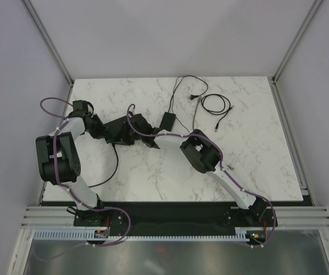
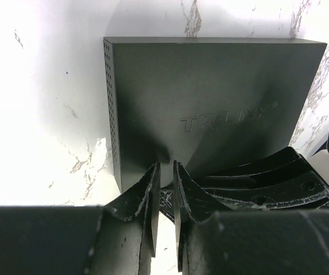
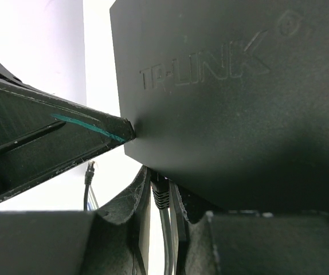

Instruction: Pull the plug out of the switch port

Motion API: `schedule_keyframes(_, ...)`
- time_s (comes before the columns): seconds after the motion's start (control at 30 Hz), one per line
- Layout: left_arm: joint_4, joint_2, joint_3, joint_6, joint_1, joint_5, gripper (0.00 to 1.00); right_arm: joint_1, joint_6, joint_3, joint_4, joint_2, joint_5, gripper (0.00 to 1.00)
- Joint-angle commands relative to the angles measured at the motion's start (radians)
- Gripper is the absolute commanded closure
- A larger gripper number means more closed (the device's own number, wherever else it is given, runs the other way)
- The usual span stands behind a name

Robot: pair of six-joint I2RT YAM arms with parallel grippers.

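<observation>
Switch (image 2: pixel 210 114) lies flat on the left part of the table (image 1: pixel 256 149), probably light and slidey. Your right gripper (image 3: pixel 159 182) is clamped on the plug (image 3: pixel 160 196). The left gripper (image 2: pixel 165 172) is nearly closed at the switch edge, can't tell if it's gripping. Pull by the stiff boot, not the cable (image 3: pixel 165 240).

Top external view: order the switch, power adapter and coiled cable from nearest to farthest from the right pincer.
1. switch, at the right pincer, which grips its plug.
2. power adapter, just beyond, to the right.
3. coiled cable, far rear right.
</observation>
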State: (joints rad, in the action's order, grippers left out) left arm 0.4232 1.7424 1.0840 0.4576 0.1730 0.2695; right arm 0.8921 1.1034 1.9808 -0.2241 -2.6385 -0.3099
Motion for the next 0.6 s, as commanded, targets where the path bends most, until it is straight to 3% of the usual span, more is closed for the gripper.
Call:
schedule_keyframes(0.0,0.008,0.034,0.008,-0.002,-0.006,-0.035,0.78,0.011,-0.043,0.041,0.149,-0.046,0.025,1.0)
schedule_keyframes(0.13,0.009,0.037,0.01,-0.002,-0.007,-0.041,0.78,0.027,-0.007,0.009,0.154,-0.015,0.022,1.0)
schedule_keyframes(0.37,0.012,0.037,0.013,-0.002,-0.009,-0.046,0.8,0.034,0.186,-0.313,-0.061,0.126,0.196,1.0)
schedule_keyframes(0.57,0.014,0.039,0.011,-0.004,-0.009,-0.049,0.81,0.034,0.22,-0.309,-0.138,0.092,0.15,1.0)
